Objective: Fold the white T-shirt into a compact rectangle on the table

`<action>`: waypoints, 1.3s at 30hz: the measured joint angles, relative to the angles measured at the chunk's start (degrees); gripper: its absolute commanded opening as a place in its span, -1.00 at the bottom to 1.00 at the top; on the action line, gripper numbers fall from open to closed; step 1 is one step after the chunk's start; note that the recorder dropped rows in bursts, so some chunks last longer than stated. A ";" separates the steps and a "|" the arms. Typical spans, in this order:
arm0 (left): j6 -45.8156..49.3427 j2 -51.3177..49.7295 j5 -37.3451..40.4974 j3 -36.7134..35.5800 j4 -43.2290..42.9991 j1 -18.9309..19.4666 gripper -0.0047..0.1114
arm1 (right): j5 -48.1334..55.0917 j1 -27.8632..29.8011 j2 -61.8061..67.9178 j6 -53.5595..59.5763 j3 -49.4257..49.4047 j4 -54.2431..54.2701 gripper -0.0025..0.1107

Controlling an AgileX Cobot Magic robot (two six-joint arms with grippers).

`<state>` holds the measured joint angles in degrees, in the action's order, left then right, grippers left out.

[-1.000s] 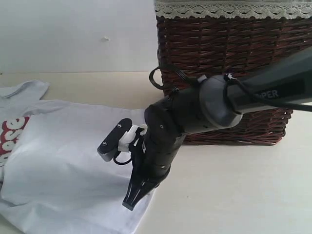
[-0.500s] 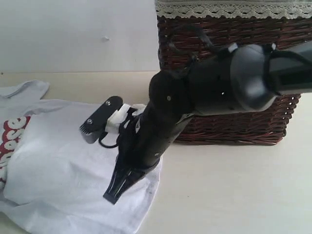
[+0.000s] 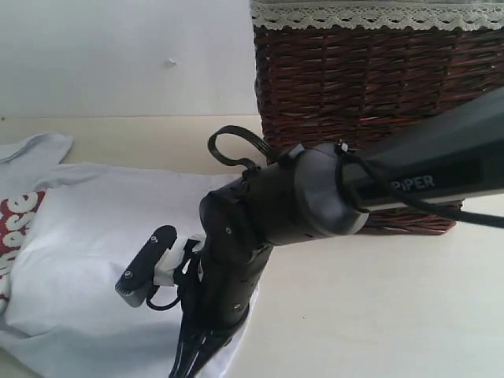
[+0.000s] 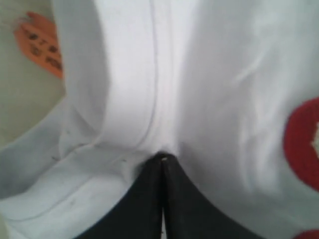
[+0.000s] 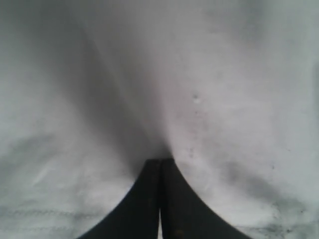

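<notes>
table (image 3: 378,315): pale and flat, bare from 3 to 5 o'clock of the exterior view, carrying the basket and the shirt.
wicker basket (image 3: 378,94): dark brown with lace trim, standing at 1 o'clock in the same spot as a second ago.
white T-shirt (image 3: 94,236): spread flat on the table from 9 to 7 o'clock, with one side already laid over so the plain back faces up. Its near hem corner at 6 o'clock has shifted slightly.
right arm (image 3: 268,213): reaches across the middle. Over the last second it swung toward 9 o'clock, then dropped toward 6 o'clock, and its elbow now sits lower over the shirt.
right gripper (image 3: 189,364): at 6 o'clock, at the frame's very edge. The jaws are pressed together with cloth puckering into the tips, which reads as a pinch on the shirt's hem side.
left gripper (image 4: 162,162): out of the exterior view. The jaws are together on a folded seam of the shirt.
red letters (image 3: 20,224): at 9 o'clock, partly covered, and moved a little toward 7 o'clock.
orange tag (image 4: 42,42): seen only in the left wrist view, near the collar.
meaning: both pinches look set, and the shirt is probably being drawn into its next fold.
</notes>
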<state>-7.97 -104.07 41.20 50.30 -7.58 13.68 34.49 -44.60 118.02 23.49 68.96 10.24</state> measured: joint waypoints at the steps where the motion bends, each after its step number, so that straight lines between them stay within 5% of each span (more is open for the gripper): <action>1: -1.33 0.00 0.17 0.45 -1.48 0.00 -0.92 | 0.11 0.00 0.03 -1.19 0.01 -0.73 -0.96; 12: -7.78 -6.29 0.39 7.31 -8.90 6.44 -0.92 | 2.26 0.11 0.26 -3.33 0.48 -3.71 -0.96; 25: -5.92 -12.19 0.76 16.32 -8.73 7.42 -0.92 | 3.28 0.30 0.26 -1.71 0.48 -3.97 -0.96; 29: -1.71 -8.76 -1.78 18.05 -1.02 7.03 -0.92 | 3.28 0.36 -0.28 -1.71 0.48 -4.08 -0.96; 35: 19.40 -3.94 -2.42 13.80 21.98 6.10 -0.92 | 3.30 0.36 -0.43 -1.60 0.37 -4.39 -0.96; 39: 21.52 -7.23 -1.99 12.54 23.28 3.94 -0.92 | 3.30 0.36 -0.43 -1.60 0.37 -4.39 -0.96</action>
<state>13.54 -111.30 39.21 62.84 15.69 17.62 37.80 -44.25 117.59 21.89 69.32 5.85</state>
